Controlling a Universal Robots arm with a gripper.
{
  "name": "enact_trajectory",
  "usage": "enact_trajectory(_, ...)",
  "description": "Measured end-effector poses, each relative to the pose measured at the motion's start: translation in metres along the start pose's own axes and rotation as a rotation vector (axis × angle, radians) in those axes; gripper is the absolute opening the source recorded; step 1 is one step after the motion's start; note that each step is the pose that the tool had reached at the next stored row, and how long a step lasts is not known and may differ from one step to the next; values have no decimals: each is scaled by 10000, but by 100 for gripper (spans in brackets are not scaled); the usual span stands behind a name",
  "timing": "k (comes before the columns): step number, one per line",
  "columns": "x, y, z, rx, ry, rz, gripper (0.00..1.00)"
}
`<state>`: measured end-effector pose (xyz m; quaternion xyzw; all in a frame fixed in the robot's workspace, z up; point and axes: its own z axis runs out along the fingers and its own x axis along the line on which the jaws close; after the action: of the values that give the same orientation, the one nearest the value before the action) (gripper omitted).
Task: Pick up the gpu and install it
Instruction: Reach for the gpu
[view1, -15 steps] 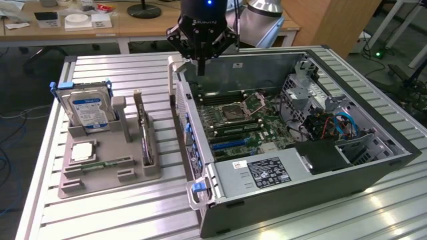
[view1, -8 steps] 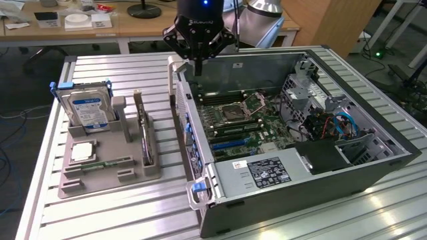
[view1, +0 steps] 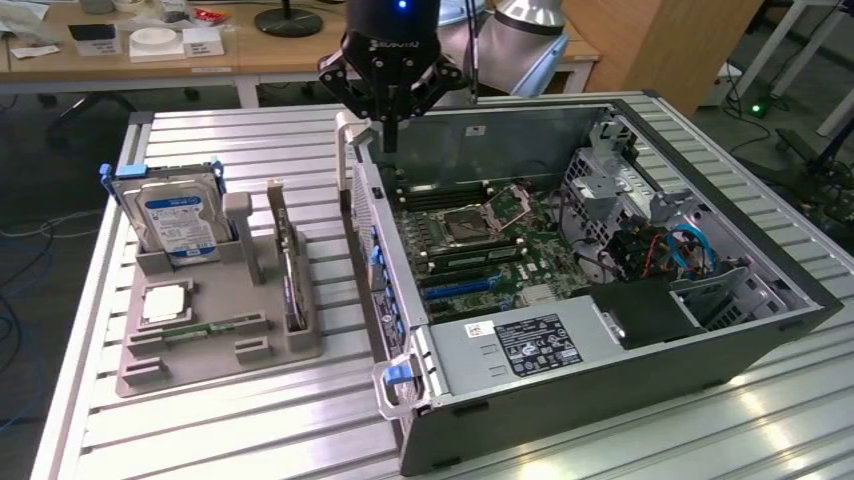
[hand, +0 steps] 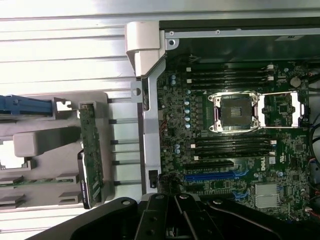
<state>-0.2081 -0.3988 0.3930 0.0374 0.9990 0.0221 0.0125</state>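
Note:
The gpu (view1: 288, 258) stands on edge in a slot of the grey holder (view1: 254, 345), a thin green card with a black face; the wrist view gives it edge-on, the gpu (hand: 91, 155) just outside the case wall. My gripper (view1: 390, 138) hangs above the far corner of the open computer case (view1: 627, 330), over its side wall. The fingers are pressed together with nothing between them. It is well above and to the exterior view's right of the gpu. In the wrist view the gripper (hand: 169, 200) is over the motherboard's edge.
The motherboard (view1: 481, 240) lies open with a blue slot (hand: 215, 176), an empty CPU socket (hand: 235, 112) and RAM slots. The holder also carries a silver hard drive (view1: 174, 215), a CPU chip (view1: 163, 300) and a RAM strip (view1: 200, 328). A power supply (view1: 534, 345) fills the case's near end.

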Motion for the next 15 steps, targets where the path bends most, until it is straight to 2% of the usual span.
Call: enact_trajectory(15,107,-8,-2,0,0,0,10)
